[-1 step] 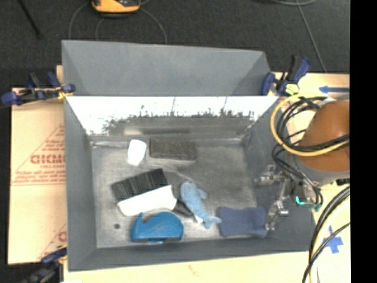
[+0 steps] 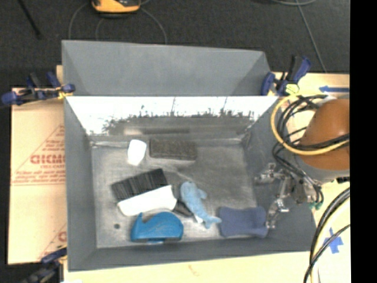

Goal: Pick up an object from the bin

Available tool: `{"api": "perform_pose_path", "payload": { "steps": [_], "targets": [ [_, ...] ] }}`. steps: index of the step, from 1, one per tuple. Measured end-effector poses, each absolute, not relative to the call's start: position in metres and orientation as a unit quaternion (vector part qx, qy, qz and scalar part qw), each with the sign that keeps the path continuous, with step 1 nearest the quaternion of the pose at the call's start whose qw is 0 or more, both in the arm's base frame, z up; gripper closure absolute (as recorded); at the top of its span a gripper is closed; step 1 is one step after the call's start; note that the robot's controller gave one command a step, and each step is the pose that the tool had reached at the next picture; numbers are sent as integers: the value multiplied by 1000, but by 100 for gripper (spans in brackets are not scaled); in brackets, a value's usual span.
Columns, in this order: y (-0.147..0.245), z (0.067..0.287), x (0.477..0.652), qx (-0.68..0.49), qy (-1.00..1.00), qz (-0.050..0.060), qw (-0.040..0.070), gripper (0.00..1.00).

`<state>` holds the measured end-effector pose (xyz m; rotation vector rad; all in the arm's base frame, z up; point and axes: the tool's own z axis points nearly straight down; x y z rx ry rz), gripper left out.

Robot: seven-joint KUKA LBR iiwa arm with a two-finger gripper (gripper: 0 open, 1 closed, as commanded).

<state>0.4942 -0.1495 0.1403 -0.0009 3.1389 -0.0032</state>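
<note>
The gripper (image 2: 274, 212) is hanging low at the right end of the bin (image 2: 76, 187), close to the right wall. That is probably because the arm is coming in from that side and the nearest thing is lying right there. Open or closed, can't tell: the metal parts are merging w/ the grey wall behind.

Nearest thing is a dark blue cloth (image 2: 241, 223), lying crumpled on the floor just left of the gripper, w/ its right edge touching or almost touching the tip. Nothing is showing as gripped, so I'd judge the pick as not yet made and the cloth as the likely target.

Further left of the gripper:
- A light blue toy (image 2: 194, 202), maybe a whale, is lying beside the cloth.
- Beyond it a blue rounded lump (image 2: 156, 227) is sitting, w/ a gap between it and the toy.
- A brush (image 2: 141, 190) w/ black bristles and a white body is resting above that.
- A white block (image 2: 136, 151) and a grey pad (image 2: 172, 149) are lying well apart from the gripper, toward the back wall.

Hard to make out: the orange cover (image 2: 327, 134) and cables (image 2: 288, 122) are masking the wrist, and the cloth's right edge is blurring into shadow — contact is unclear.
</note>
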Motion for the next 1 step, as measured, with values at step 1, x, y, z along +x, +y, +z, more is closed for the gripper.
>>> {"api": "perform_pose_path", "payload": {
  "steps": [1],
  "targets": [
    [-120, 102, 496, 111, 994, -1, 6, 0]
  ]
}}
